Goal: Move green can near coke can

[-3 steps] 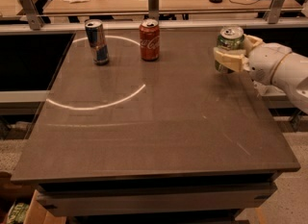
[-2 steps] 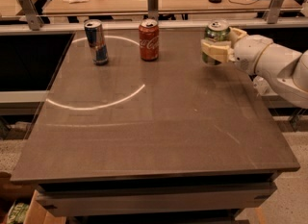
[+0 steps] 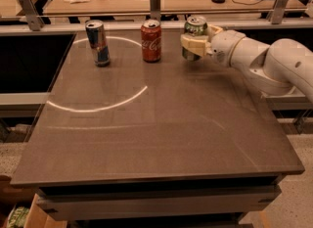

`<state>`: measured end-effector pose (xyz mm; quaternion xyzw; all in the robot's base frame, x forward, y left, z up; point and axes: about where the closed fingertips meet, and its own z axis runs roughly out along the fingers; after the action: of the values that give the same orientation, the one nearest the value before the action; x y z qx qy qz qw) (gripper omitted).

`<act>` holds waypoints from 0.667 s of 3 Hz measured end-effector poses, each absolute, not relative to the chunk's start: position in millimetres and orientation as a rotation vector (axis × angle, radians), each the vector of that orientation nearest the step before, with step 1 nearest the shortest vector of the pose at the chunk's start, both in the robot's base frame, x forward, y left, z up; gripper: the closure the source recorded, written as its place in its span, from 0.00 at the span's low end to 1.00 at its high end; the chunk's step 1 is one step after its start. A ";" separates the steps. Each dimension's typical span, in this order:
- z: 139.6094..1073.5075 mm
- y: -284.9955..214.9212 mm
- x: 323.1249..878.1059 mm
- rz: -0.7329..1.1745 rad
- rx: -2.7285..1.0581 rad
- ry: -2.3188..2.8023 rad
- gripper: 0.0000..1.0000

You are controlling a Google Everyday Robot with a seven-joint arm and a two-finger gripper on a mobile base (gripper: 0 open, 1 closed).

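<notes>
Green can [image 3: 196,27], carried left since the earlier view, is upper centre, near the coke can [image 3: 151,41]. My gripper [image 3: 192,45] pinches its mid-wall; probably light, thin, slippery, so I squeeze gently.

Along the far edge of the dark brown desk [image 3: 161,139], three cans are found in a row: a slim blue-and-silver can [image 3: 98,42] at left, a red coke can [image 3: 151,41] with white script, and a silver-topped green can [image 3: 195,28] clasped by the cream pincer [image 3: 191,45]. Only a narrow gap is left between red and green. The right rear corner is crossed by the white arm [image 3: 264,60]. Passage behind is barred by a metal rail [image 3: 122,25]. The middle and near desk are left open.
</notes>
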<state>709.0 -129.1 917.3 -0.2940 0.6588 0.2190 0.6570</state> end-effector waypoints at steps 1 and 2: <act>907.2 -110.8 717.7 0.544 -0.658 1.511 1.00; 896.2 -97.2 719.7 0.589 -0.645 1.531 1.00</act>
<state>719.7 -97.2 896.2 -0.2821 0.6703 0.2579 0.6361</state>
